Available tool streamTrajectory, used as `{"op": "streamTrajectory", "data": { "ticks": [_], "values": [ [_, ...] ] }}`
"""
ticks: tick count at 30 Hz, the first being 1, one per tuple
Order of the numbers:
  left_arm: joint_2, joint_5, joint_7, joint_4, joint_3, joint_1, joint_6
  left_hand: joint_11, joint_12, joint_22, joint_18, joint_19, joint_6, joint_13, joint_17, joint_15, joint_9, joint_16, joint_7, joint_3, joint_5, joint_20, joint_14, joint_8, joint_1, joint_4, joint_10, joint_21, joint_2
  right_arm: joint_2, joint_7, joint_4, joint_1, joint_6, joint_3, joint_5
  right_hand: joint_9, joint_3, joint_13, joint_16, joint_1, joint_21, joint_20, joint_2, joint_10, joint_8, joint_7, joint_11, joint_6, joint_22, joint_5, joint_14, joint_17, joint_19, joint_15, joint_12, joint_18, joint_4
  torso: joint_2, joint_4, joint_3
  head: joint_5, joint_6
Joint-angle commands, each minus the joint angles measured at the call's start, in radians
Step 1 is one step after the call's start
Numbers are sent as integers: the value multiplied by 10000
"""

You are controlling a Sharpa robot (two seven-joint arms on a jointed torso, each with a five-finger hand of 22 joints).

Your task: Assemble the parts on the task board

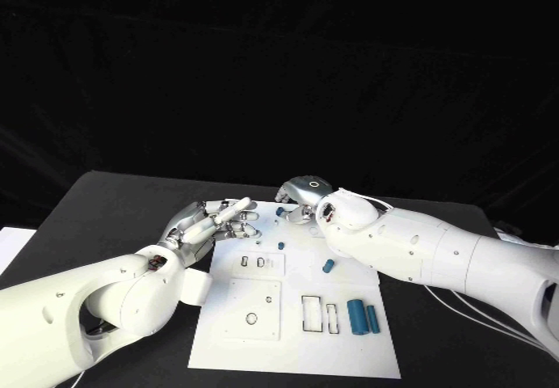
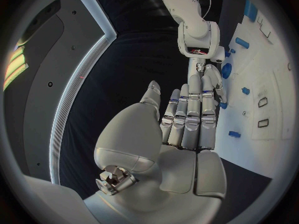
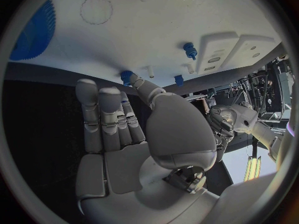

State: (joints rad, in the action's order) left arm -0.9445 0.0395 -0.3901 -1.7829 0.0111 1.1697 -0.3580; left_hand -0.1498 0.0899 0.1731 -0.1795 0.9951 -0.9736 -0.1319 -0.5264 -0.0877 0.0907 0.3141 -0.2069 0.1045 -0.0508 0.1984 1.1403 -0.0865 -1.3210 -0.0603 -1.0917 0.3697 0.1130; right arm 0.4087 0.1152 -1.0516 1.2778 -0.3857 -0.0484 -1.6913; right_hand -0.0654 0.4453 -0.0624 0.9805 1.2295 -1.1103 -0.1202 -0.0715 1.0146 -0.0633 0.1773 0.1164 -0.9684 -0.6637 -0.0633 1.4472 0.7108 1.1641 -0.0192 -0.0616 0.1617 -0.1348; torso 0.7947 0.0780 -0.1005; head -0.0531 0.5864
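Note:
The white task board (image 1: 292, 356) lies in the middle of the black table. My left hand (image 1: 216, 222) hovers at the board's far left corner, fingers straight and close together, holding nothing (image 2: 187, 119). My right hand (image 1: 305, 194) is at the board's far edge, fingers bent. Its thumb tip lies right next to a small blue part (image 3: 127, 76); whether they touch, I cannot tell. Other small blue parts (image 1: 281, 243) (image 1: 329, 265) lie mid-board. A thick blue cylinder (image 1: 358, 317) and a thin one (image 1: 371, 317) lie near the right edge.
The board has a rectangular slot (image 1: 313, 314), a round hole (image 1: 252, 318) and a raised plate with small slots (image 1: 258, 262). Cables (image 1: 513, 238) run along the table's right side. A pale sheet (image 1: 12, 242) shows at the left edge.

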Motion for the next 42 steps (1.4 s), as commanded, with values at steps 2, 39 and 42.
{"op": "streamTrajectory", "data": {
  "ticks": [2,39,42],
  "values": [
    [-3,25,-52,23,9,16,143,-4,-29,-19,-23,-59,9,-7,14,-21,-10,-37,-48,0,-4,9,-65,76,1,81,42,-56,100,110,9,-138,-2,-266,-2,62,-18,-91,-2,-60,48,64,-10,-72,-90,13,4,16,75,26,62,-30,-51,-98,-22,-5,-23,17,-8,-61,30,49,-1],
    [40,25,-42,320,6,23,233,-3,-37,-28,-27,-56,7,-8,14,-21,-8,-79,-44,-24,-5,14,-37,82,-35,108,38,-67,151,2964,1333,-2227,-10,2004,303,2966,-160,-3191,-6314,3251,515,-1860,354,-82,1849,-274,-261,-584,705,-3074,-1514,580,4113,1233,405,-6512,-516,1860,-219,-348,190,70,24],
    [44,25,-39,324,6,23,238,-3,-37,-28,-27,-56,7,-8,14,-21,-8,-79,-44,-24,-5,14,-37,82,-35,108,38,-67,151,2862,1313,-2096,-49,2023,302,2973,-163,-3194,-6383,3280,557,-1875,353,-52,1832,-285,-263,-585,694,-3095,-1532,581,4151,1235,405,-6559,-518,1864,-221,-337,188,51,44]
  ]
}}
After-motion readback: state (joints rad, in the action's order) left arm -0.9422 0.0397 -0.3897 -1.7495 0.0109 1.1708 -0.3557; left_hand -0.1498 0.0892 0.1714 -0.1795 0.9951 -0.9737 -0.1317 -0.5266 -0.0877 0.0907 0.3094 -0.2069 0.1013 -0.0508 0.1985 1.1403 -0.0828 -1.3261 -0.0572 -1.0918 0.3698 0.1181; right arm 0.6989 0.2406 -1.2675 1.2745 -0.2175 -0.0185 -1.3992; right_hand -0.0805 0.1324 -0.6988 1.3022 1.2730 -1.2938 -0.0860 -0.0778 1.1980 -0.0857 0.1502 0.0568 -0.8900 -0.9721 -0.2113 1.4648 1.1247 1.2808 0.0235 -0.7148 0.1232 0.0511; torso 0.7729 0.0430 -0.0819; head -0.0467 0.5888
